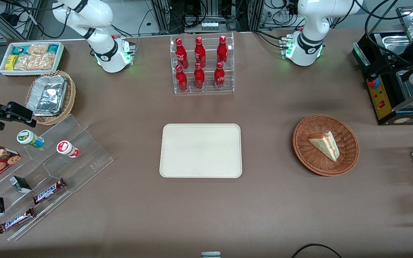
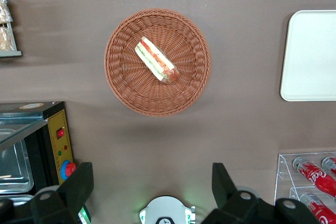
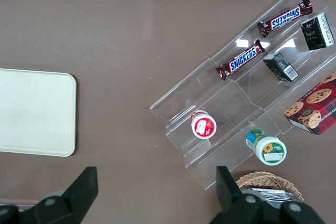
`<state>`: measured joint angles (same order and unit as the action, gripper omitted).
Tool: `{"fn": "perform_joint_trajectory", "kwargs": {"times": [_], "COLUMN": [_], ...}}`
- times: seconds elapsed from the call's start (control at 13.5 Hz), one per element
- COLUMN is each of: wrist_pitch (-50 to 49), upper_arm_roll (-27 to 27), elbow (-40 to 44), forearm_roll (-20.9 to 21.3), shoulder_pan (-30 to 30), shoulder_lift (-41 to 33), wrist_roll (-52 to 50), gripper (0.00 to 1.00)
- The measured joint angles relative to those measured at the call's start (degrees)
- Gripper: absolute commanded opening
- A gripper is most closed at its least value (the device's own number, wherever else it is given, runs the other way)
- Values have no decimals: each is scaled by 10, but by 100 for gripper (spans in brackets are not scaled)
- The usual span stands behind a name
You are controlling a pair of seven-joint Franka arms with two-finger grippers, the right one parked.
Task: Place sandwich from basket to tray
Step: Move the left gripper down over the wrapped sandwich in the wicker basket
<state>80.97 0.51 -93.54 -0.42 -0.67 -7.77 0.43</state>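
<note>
- Basket (image 1: 325, 145) — round, shallow, reddish-brown woven wicker; sits on table (image 1: 271, 200) toward working arm's end. Holds one item: sandwich (image 1: 324, 144), a triangular wedge of pale bread w/ pink-red and green filling along one edge, lying near basket centre.
- Tray (image 1: 201, 150) — flat cream-beige rectangle, rounded corners, low rim; nothing on it. Mid-table, well apart from basket. Cut off at frame edge in left wrist view.
- Gripper (image 2: 152, 184) — high above table, over bare surface between basket and arm base; not touching anything. Fingers (image 2: 79, 184) spread wide apart, holding nothing. Only dark finger tips show in wrist view; gripper not made out in front view.
- Clear acrylic rack (image 1: 203, 64) w/ six red bottles, farther from front camera than tray.
- Tan wicker basket (image 1: 52, 96) w/ foil containers; white bin (image 1: 31, 57) of snack packets — both toward parked arm's end.
- Stepped acrylic display (image 1: 48, 172): choc bars, small cups, boxes.
- Black machine (image 1: 389, 89) near basket — partly cut off, type unclear.
</note>
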Motion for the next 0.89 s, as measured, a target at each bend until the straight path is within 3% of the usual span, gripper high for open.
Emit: {"fn": "perform_joint_trajectory", "kwargs": {"times": [0.52,0.74,0.89], "wrist_pitch": [5,86,176], "upper_arm_roll": [2,-15,-22], "elbow": [-2,-30,-74], "forearm_roll": [0,0,-1], "shoulder_pan": [4,26,38], "shoulder_lift": [17,71,101], "wrist_roll": [0,-26,-98], "gripper": [100,100,100]}}
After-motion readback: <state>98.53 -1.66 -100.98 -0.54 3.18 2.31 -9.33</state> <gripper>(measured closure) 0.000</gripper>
